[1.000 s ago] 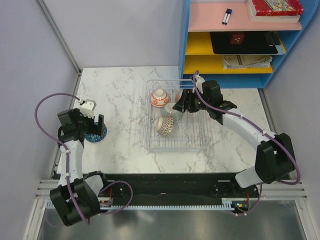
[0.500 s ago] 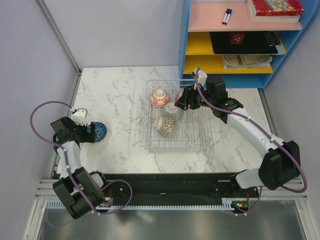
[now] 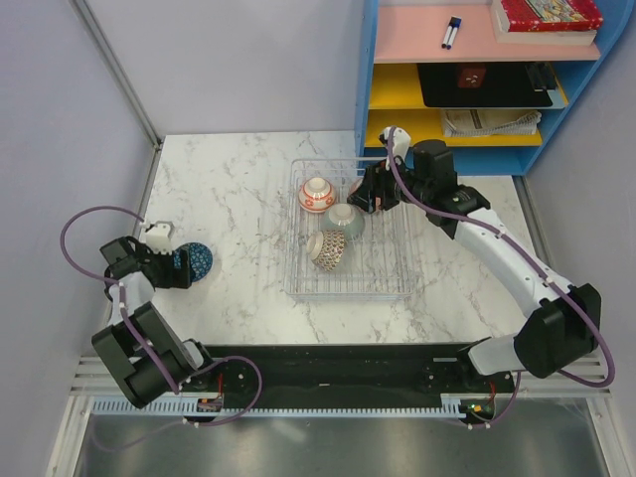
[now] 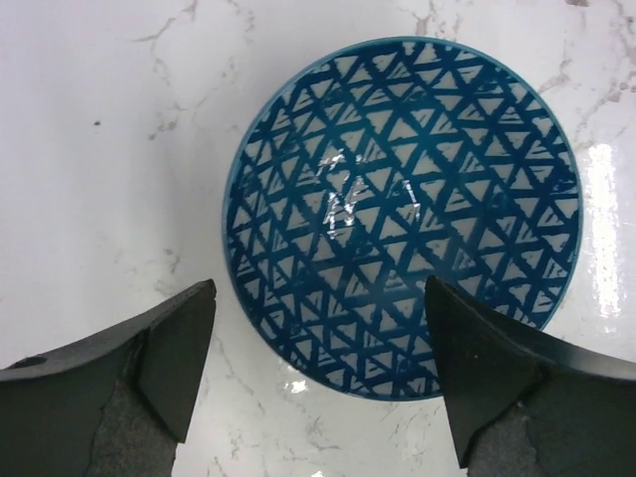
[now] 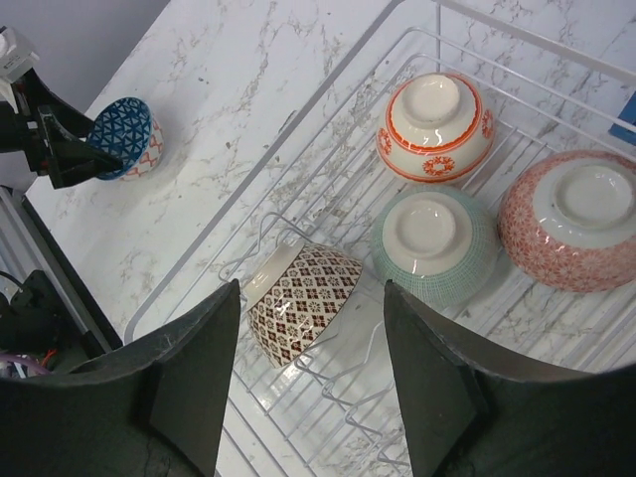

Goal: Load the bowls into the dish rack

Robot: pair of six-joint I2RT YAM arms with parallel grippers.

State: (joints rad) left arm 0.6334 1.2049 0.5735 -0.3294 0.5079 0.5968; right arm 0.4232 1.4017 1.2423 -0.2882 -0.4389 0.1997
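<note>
We log 4 bowls (image 3: pixel 343 220) in dish rack (image 3: pixel 383 266); blue bowl (image 3: pixel 197 261) outstanding, table's (image 3: pixel 238 179) left edge. L gripper (image 4: pixel 318 333), R gripper (image 5: pixel 310 298): agape, empty.

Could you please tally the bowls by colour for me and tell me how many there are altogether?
Red patterned bowls: 2
Pale green bowl: 1
Brown patterned bowl: 1
Blue patterned bowl: 1
Total: 5
</note>
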